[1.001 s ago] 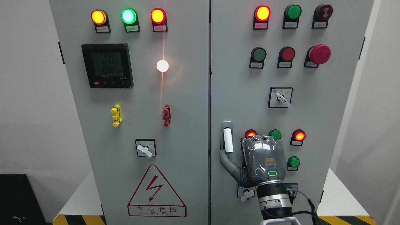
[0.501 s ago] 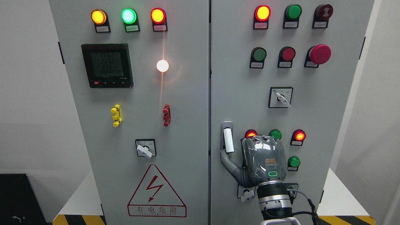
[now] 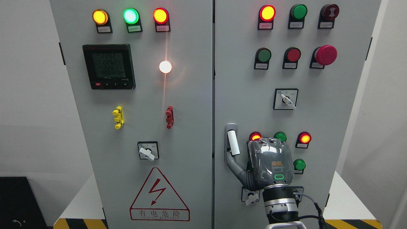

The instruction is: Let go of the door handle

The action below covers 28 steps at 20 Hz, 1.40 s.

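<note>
Slightly rightward since a second ago, the right hand [image 3: 270, 163] now sits with its thumb [image 3: 233, 163] just under the handle's [image 3: 233, 143] lower end rather than beside it. Its palm faces the right door [image 3: 318, 111], knuckles up; I cannot tell whether the fingers are curled or spread behind it. That white handle stands nearly upright at the door's left edge, long axis vertical, top leaning a touch left.

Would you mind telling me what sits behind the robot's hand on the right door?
The right hand partly covers a red lamp and two green lamps. Whatever else lies behind the palm is hidden.
</note>
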Motion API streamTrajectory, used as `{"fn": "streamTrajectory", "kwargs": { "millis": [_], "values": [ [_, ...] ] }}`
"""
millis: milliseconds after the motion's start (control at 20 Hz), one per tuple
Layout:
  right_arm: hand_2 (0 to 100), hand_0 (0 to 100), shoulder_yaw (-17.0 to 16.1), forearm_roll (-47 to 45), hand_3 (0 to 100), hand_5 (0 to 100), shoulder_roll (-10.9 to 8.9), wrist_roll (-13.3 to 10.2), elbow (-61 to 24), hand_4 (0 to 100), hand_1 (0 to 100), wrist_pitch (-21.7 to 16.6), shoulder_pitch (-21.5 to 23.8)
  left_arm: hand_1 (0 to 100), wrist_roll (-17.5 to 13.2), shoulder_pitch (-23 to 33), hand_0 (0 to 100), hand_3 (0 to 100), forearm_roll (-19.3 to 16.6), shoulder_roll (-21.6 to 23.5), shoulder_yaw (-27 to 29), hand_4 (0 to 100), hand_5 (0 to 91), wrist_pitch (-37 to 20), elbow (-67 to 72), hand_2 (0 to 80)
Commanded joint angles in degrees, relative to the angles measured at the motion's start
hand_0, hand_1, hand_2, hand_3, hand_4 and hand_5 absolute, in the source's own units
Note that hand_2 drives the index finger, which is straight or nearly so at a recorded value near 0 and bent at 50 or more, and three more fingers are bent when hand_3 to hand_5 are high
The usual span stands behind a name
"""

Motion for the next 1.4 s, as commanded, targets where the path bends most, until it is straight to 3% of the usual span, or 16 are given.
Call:
{"fn": "streamTrajectory", "kwargs": {
  "millis": [0,1352],
  "values": [
    [95,42,-0.37,-0.12,100,99,-0.07,0.05,-0.21,92,23,0.15,0.01,56,-0.03,1.06,12,0,0.09,0.0,0.0,0,0.0,0.03,-0.03,0.0],
    [94,44,-0.64,-0.39,100,98,-0.07,-0.21,-0.38,92,19,0.15,0.01,56,-0.03,1.06,12,0,0.0,0.0,0.0,0,0.0,0.03,0.06,0.0]
  ]
}}
